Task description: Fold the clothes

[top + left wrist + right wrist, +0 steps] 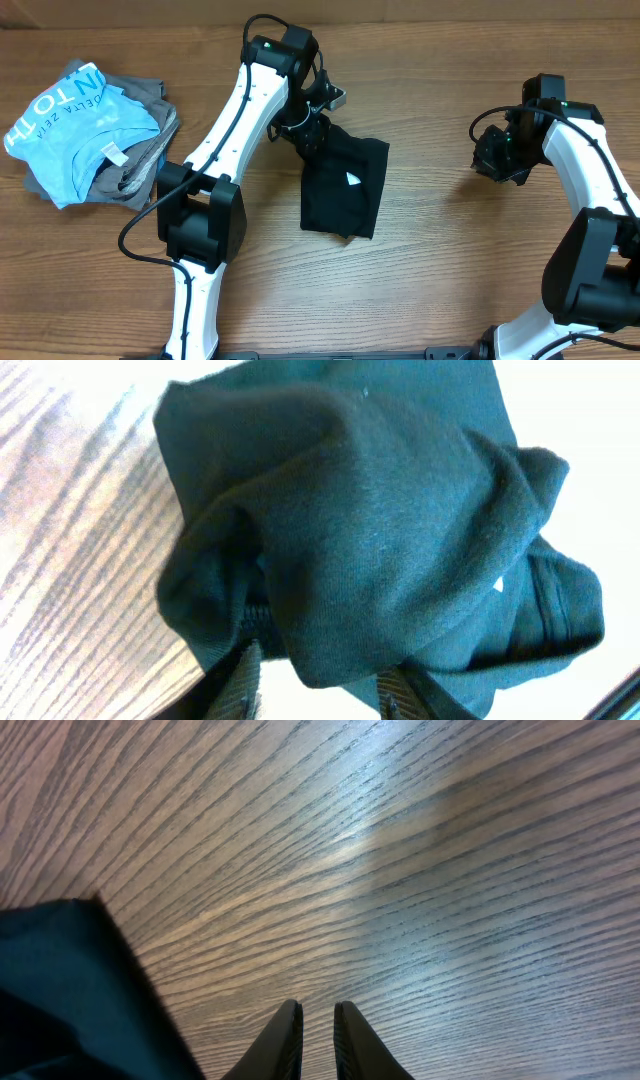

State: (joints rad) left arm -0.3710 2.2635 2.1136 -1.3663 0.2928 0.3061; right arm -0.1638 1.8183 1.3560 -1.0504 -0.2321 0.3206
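Observation:
The clothes, a plain black T-shirt [345, 190], lie folded into a narrow block at the middle of the wooden table, with a small white label [352, 180] showing. My left gripper [315, 130] is at the block's far left corner. In the left wrist view the black fabric [380, 510] is bunched and a fold sits between the fingertips of the left gripper [320, 660], which is closing on it. My right gripper [490, 155] hovers to the right, apart from the shirt. It [318, 1010] is slightly open with nothing held, and the shirt's edge [60, 990] shows at the left.
A light blue shirt with white lettering [75, 130] lies on grey garments [150, 150] in a pile at the far left of the table. Bare wood [430, 230] lies between the black shirt and the right arm.

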